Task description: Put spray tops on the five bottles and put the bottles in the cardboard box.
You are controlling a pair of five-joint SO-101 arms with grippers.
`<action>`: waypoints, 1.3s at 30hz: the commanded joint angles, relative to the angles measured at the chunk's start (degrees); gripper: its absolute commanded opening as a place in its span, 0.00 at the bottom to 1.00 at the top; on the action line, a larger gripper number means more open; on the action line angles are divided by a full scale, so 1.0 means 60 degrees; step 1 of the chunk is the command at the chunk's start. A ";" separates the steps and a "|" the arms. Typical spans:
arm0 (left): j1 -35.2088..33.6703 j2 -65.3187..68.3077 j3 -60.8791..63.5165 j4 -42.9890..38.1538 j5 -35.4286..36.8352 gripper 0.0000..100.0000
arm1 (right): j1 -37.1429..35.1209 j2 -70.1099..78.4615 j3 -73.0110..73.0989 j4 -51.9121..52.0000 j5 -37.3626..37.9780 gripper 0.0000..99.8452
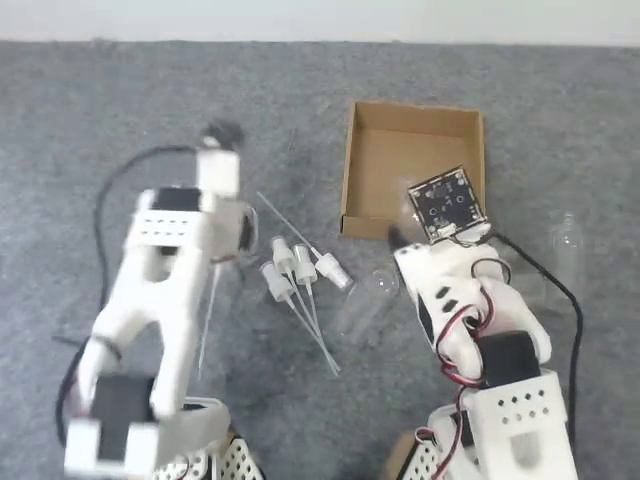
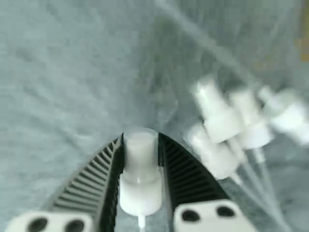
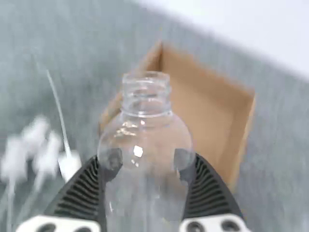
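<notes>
Bottle (image 3: 144, 121) of clear rounded plastic in ribbed black right claw (image 3: 145, 166)

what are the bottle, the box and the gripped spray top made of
The bottle looks like clear glossy plastic: see-through, with bright glints. The cardboard box is matte brown cardboard with folded walls. The spray top seems smooth white plastic with a slight sheen.

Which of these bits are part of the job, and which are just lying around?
Job: spray top in left gripper, bottle in right gripper, loose spray tops, cardboard box, second bottle.
Lying about: grey mat, black cable.
</notes>
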 commanded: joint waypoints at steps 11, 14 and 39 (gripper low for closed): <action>0.0293 -0.6974 -0.2645 -0.0454 0.2227 0.01 | -0.5048 0.2894 0.0015 -0.3216 -0.0117 0.01; 0.0308 -0.7722 -0.2249 -0.1289 0.2857 0.01 | -0.5546 0.3392 0.0029 -0.3143 -0.0117 0.01; 0.0293 -0.8850 -0.0623 -0.2549 0.3165 0.01 | -0.5648 0.2234 0.1055 -0.3245 -0.0132 0.01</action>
